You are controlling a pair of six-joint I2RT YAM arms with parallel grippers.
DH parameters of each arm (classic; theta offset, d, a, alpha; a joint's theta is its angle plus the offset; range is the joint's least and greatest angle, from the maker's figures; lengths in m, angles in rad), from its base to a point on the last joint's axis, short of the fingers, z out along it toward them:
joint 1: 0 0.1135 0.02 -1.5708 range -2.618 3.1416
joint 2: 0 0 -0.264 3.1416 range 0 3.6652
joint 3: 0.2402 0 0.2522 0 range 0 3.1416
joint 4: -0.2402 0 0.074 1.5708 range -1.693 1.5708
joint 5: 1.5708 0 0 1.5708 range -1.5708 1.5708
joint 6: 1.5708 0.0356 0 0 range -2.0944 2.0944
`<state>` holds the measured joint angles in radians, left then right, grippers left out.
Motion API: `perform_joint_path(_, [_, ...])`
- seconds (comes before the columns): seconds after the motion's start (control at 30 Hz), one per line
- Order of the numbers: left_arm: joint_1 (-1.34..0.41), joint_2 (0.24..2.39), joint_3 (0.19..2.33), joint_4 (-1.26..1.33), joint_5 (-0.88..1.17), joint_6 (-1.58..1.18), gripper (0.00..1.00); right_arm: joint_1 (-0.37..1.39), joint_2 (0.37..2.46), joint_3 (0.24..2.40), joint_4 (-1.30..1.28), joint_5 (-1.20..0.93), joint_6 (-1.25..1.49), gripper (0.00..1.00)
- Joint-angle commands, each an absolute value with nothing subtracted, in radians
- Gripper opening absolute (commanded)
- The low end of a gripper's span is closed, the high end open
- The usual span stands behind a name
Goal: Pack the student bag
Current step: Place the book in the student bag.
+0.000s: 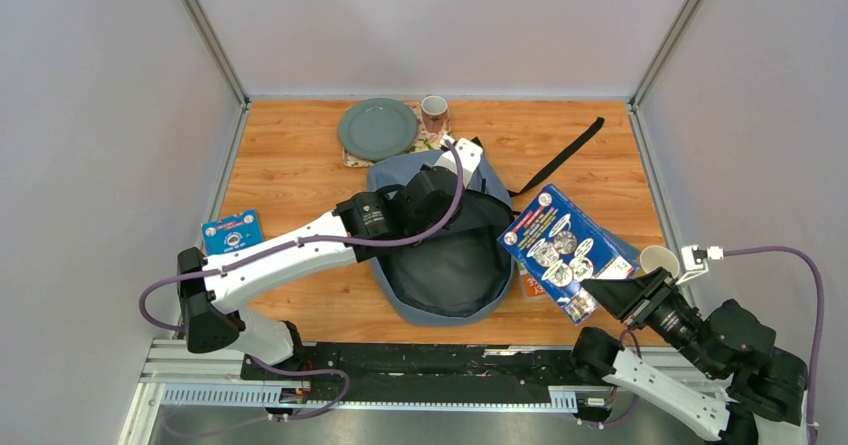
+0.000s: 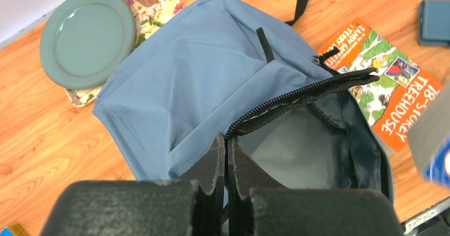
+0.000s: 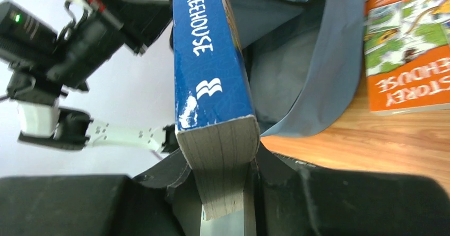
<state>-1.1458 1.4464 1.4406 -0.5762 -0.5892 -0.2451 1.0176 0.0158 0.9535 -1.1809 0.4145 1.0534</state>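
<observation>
Hiding the far half of the student bag [image 1: 425,313] in the overhead view: the left arm [image 1: 290,255], slung across it. Resting in the middle of the worktop [image 1: 290,175], that bag, mouth unzipped toward the arm bases, dark lining showing. Clamping the bag's zip edge: the left gripper [image 2: 226,143], fingers pressed together on the tape. Clasping a thick blue book [image 3: 209,61] by one end over the bag's right rim: the right gripper [image 3: 225,167], narrowly parted around the pages; title cut off, only "TREEHOUSE" legible. Lying just right of the bag, largely covered from above by the blue one: an orange book [image 2: 395,87]. Beyond the bag, a green plate [image 1: 377,128] on a floral mat [image 2: 164,10], beside a mug [image 1: 434,113] cropped in the wrist view. Left of the bag a small blue box [image 1: 232,233], label unreadable; right of it a yellow mug [image 1: 658,260]. Warm wood-grain surface; pale blank walls [image 1: 100,115] on three sides.
</observation>
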Motion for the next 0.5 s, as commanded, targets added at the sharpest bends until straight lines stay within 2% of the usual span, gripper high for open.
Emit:
perform_joint_path(0.0, [-1.129,1.439,1.543,-0.529,-0.604,-0.264,0.0,1.02,-0.04,0.986,-0.996,0.197,1.04,0.0])
perform_joint_path(0.2, [-1.126,1.468,1.589,-0.535,-0.584,-0.282,0.0,1.02,-0.006,0.78,-0.823,-0.031,1.147,0.0])
perform_joint_path(0.33, [-1.126,1.451,1.592,-0.525,-0.566,-0.288,0.0,1.02,-0.006,0.628,-0.668,-0.037,1.259,0.0])
perform_joint_path(0.47, [-1.126,1.407,1.551,-0.494,-0.529,-0.287,0.0,1.02,-0.006,0.511,-0.583,0.076,1.423,0.0])
